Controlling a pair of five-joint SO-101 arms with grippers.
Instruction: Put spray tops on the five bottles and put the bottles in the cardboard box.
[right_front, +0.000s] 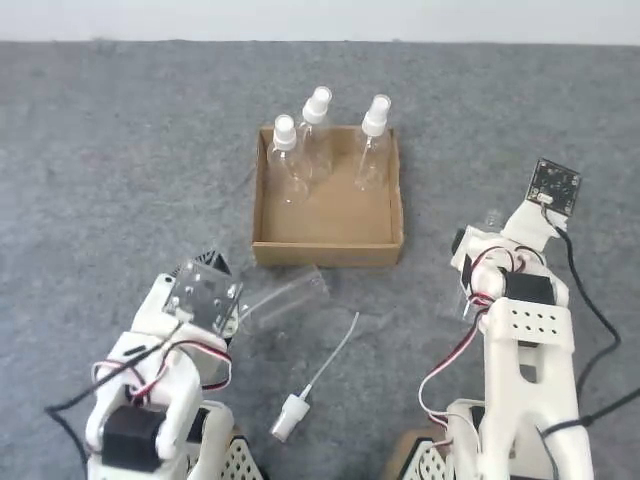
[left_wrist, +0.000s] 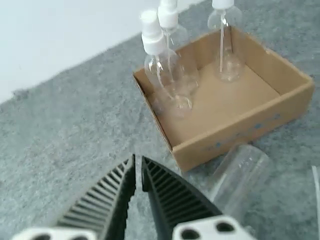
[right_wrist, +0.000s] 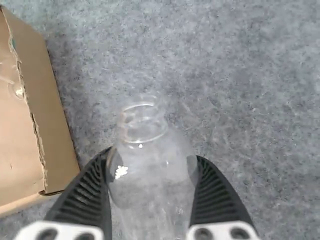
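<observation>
High view: a shallow brown cardboard box (right_front: 327, 250) sits upper centre on the grey carpeted desk (right_front: 120, 150), with three clear plastic spray-topped bottles (right_front: 316, 130) upright along its far wall. A clear uncapped plastic bottle (right_front: 285, 297) lies at its front edge and a white spray top (right_front: 292, 412) lies lower centre. Left wrist view: the left hand (left_wrist: 138, 172) is pressed together, gripping nothing. Right wrist view: the right hand (right_wrist: 152, 159) pinches a second uncapped bottle (right_wrist: 144, 135) just beside the box's side wall.

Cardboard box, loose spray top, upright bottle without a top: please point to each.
cardboard box (right_front: 327, 254), high view, front wall.
loose spray top (right_front: 291, 413), high view, white head.
upright bottle without a top (right_wrist: 150, 175), right wrist view, clear body.
</observation>
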